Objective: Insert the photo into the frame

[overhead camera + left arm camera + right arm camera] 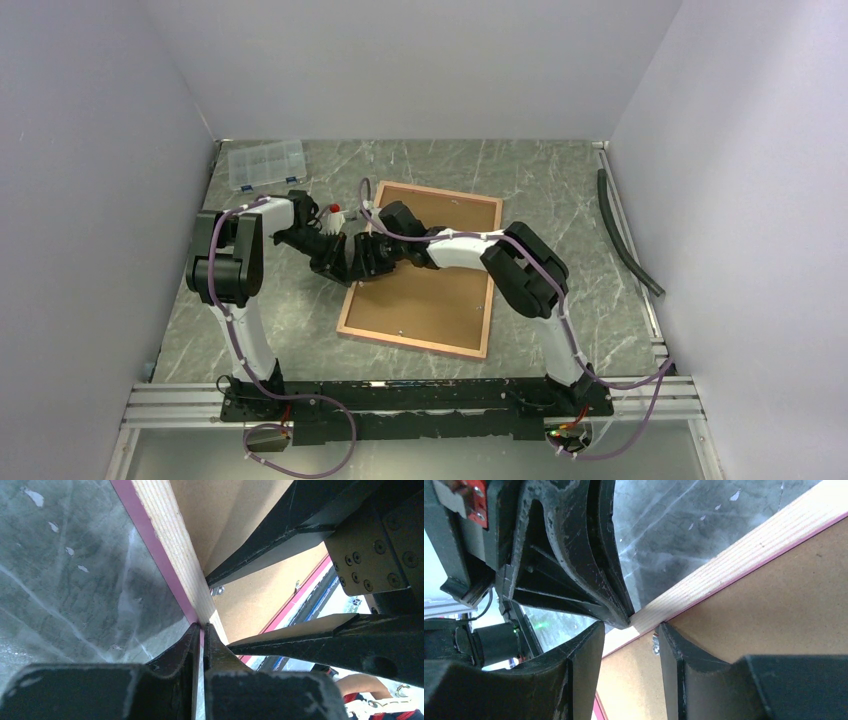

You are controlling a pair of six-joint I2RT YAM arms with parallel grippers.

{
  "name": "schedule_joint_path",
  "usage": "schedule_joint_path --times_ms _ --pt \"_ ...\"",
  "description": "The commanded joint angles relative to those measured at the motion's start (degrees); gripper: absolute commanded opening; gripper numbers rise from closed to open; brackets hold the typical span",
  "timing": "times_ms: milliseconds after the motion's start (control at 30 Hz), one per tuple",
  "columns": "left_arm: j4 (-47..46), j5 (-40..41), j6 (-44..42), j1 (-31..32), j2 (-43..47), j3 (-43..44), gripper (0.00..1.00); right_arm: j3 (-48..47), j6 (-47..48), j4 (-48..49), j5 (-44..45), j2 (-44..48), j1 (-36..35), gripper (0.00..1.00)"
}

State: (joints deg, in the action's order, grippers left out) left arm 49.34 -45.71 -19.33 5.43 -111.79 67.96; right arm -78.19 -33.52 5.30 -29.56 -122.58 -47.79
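Both my grippers work the left rail of the thin pink-fronted, tan-backed wooden frame (410, 344).
Left gripper (201, 628) is almost closed, tips on that rail; the frame lies back-up mid-picture, flat brown backing board (430, 290) inside; right gripper (631, 650) straddles the rail, narrowly open. No photo visible, so I can't judge insertion done.

The frame (493, 280) lies face down, slightly askew, at the middle of the green marbled table (560, 180), tan wooden back upward, pink showing along its edges, a brown backing board (430, 300) filling it.
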Motion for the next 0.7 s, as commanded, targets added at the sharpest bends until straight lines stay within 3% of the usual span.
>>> schedule_joint_path --times_ms 0,400,667 --pt "-2.67 1.50 0.01 1.12 -1.08 0.46 0.09 -2.25 0.77 0.59 -1.84 -2.38 -0.97 0.47" --pt "-2.15 2.28 -0.55 1.08 -0.56 0.43 0.08 3.55 2.80 1.25 -0.97 4.64 4.19 0.49" --pt "-2.35 1.92 -0.25 1.08 -0.19 0.32 0.08 3.08 4.28 -0.04 -3.38 1.79 2.49 0.49"
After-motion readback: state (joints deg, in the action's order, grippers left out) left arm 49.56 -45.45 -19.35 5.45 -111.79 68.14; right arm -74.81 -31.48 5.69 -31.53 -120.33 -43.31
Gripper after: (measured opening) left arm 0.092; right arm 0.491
